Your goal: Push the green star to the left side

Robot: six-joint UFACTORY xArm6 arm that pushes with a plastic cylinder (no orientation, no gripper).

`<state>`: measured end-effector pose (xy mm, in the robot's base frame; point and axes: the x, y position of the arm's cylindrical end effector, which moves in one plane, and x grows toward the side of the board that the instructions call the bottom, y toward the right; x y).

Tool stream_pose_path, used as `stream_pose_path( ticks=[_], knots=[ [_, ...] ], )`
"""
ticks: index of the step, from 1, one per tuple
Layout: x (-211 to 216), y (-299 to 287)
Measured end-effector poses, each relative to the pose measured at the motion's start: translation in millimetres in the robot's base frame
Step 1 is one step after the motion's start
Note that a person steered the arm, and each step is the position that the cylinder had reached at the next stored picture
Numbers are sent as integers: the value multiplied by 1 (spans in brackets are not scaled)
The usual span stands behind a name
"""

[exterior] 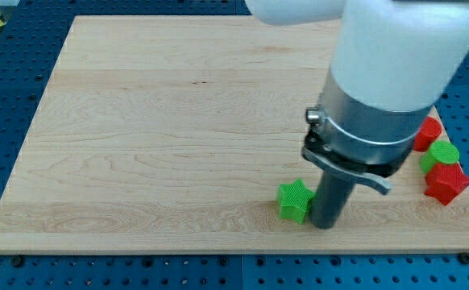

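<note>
The green star [295, 199] lies on the wooden board [154, 129] near the view's bottom edge, right of centre. My tip [325, 225] stands just to the star's right, touching or nearly touching it. The dark rod rises from there into the arm's grey and white body, which hides part of the board's right side.
At the board's right edge sit a red block [428, 134], a green round block [442, 154] and a red star-like block [446, 183], close together. The board lies on a blue perforated table [1, 97].
</note>
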<state>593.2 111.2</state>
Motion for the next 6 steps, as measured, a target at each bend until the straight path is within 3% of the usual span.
stream_pose_path(
  ticks=[1, 4, 6],
  knots=[
    [0, 18],
    [-27, -54],
    [-15, -33]
  ],
)
